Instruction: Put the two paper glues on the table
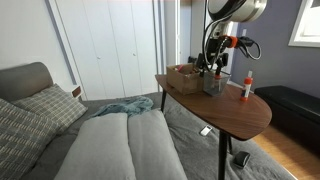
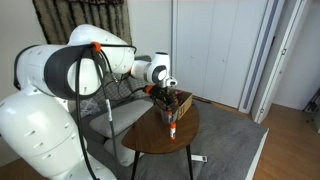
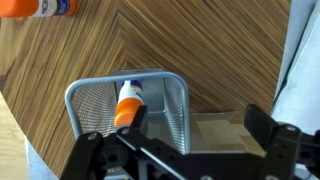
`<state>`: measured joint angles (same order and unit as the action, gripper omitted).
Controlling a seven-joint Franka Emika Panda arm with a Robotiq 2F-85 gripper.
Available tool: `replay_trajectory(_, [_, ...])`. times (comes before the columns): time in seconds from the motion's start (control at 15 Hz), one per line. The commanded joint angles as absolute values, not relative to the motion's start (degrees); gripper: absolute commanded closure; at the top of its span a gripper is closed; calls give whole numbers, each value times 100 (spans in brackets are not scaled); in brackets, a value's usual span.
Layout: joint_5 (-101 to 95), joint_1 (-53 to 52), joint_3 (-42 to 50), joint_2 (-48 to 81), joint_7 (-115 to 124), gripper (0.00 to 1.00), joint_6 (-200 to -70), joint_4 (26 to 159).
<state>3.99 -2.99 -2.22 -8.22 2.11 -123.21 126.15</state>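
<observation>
One paper glue [image 1: 246, 87] stands upright on the oval brown table [image 1: 243, 118], apart from the grey mesh cup [image 1: 215, 83]. It also shows in an exterior view [image 2: 172, 128] and at the top left of the wrist view [image 3: 40, 8]. The second paper glue [image 3: 128, 102] sits inside the mesh cup [image 3: 165, 100], orange cap towards me. My gripper [image 3: 198, 122] is open just above the cup [image 2: 166, 112]. One finger is beside the glue in the cup and the other is outside the cup wall. It holds nothing.
A brown cardboard box [image 1: 184, 75] stands on the table behind the cup and shows between my fingers in the wrist view [image 3: 225, 130]. A grey sofa [image 1: 110, 145] is beside the table, and a dark bench [image 1: 295, 105] is beyond it.
</observation>
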Motion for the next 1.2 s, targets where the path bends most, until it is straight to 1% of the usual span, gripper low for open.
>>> replay_trajectory(0.0, [314, -247, -206, -733, 130, 0, -12406, 12571])
replay_trajectory(1.13, [234, -220, -183, -937, -178, 0, -12283, 12567])
